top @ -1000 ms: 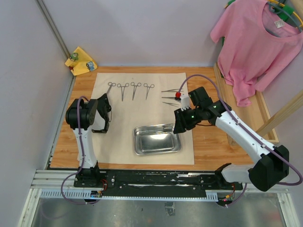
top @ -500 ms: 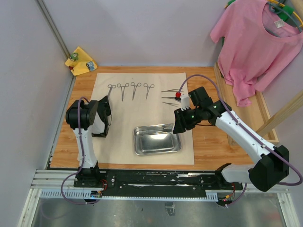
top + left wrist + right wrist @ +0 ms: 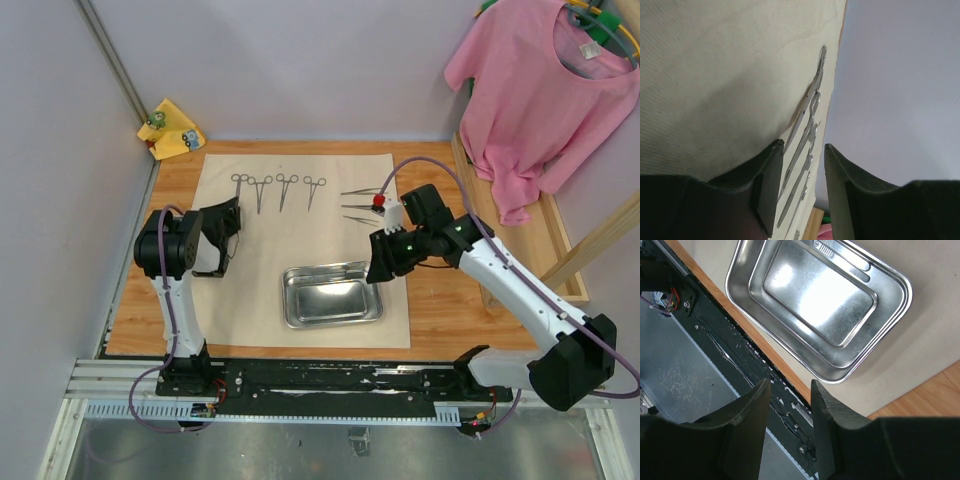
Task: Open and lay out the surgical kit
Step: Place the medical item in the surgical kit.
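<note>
The beige cloth wrap lies spread flat on the table. Four ring-handled forceps lie in a row at its far edge, with three slim tweezers to their right. The steel tray sits near the cloth's front edge. My left gripper is open and empty, low over the cloth's left side; its wrist view shows the forceps just beyond the gripper. My right gripper is open and empty above the tray's right end. In the right wrist view, a slim steel piece lies inside the tray, and the gripper hangs over its near rim.
A small yellow cloth lies in the far left corner. A pink T-shirt hangs over a wooden rack at the right. Grey walls close the left and back. The black rail runs along the near edge.
My left gripper has tilted and shifted slightly toward the forceps row. The leftmost forceps sits a little further right. The right arm has barely moved.
</note>
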{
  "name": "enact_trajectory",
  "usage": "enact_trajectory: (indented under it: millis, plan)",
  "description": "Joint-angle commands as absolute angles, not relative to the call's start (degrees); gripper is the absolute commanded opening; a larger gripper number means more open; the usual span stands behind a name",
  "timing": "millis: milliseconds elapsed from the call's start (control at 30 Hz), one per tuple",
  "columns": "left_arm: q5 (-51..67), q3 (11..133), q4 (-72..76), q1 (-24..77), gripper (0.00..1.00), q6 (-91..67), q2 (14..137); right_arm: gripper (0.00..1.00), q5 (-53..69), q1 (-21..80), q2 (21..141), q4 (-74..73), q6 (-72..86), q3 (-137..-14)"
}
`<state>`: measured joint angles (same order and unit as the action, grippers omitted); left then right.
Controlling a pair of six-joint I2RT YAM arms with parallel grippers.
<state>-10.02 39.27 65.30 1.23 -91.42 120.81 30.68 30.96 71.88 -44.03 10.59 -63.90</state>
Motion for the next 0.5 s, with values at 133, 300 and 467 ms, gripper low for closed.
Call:
enact_trajectory:
  millis: [133,300,467]
  plan:
    - [-5.7,35.9,54.3,0.8,0.53,-90.9,117.3,0.4,31.1,32.7,68.7,-45.9,12.1,-63.7]
    - [-5.4,34.3,51.7,0.5,0.67,-91.5,114.7,0.4,30.7,33.4,67.1,-46.3,12.6,-63.5]
    - [-4.7,33.6,47.6,0.4,0.71,-91.8,111.7,0.4,30.3,34.3,66.3,-46.5,13.2,-63.6]
